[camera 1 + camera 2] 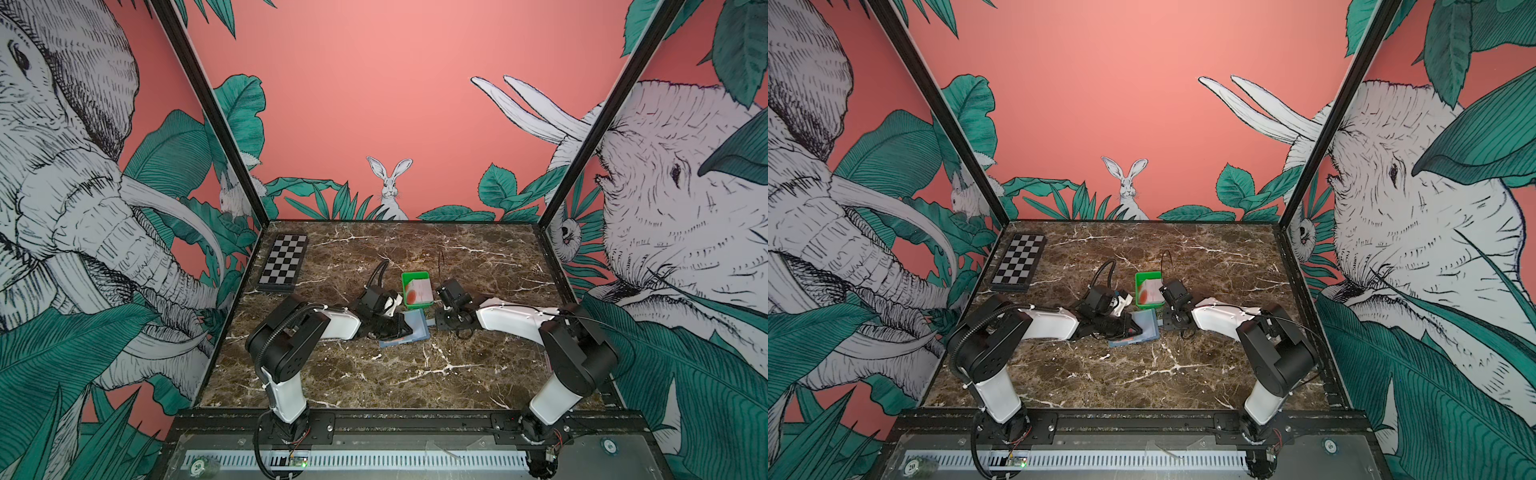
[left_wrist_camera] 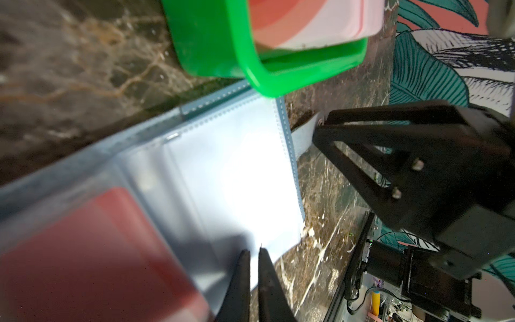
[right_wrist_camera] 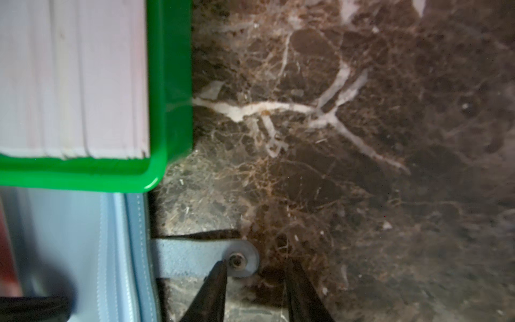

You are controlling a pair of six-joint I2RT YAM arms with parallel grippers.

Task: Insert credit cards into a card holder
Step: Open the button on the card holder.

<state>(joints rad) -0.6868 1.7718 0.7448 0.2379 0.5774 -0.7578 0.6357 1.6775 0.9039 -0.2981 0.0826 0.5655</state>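
**One card sleeved, stack left to load**

**Location of parts.** The card holder (image 1: pixel 417 326) lies open on the desk (image 1: pixel 374 374), between the two arms and just in front of the green tray (image 1: pixel 415 276). The credit cards (image 1: pixel 419 289) sit stacked inside that tray, pale faces up, with a red-orange circle on the top one.

**Left claw.** In the left wrist view the left claw (image 2: pixel 255 258) has its jaws almost together at the outer edge of a clear sleeve (image 2: pixel 237 172). Whether the sleeve film is pinched between them cannot be told.

**Right claw.** In the right wrist view the right claw (image 3: pixel 255 263) has its jaws apart. They straddle the rounded end of the snap tab (image 3: pixel 195 258): one fingertip rests on the tab beside the snap, the other is over bare desk. This reads as pinning the holder flat rather than gripping it.

**Progress.**
- Done: the holder is unfastened and spread open. One red card (image 2: pixel 92 251), blurred, appears to sit behind clear film on the leaf next to the empty sleeve.
- Left: the sleeve nearest the tab looks empty, and the tray holds a thick stack. No card is in either claw.

**Assessment.** The task is at an early stage. The next card must be drawn from the tray and fed into the open sleeve while the holder is kept from sliding.
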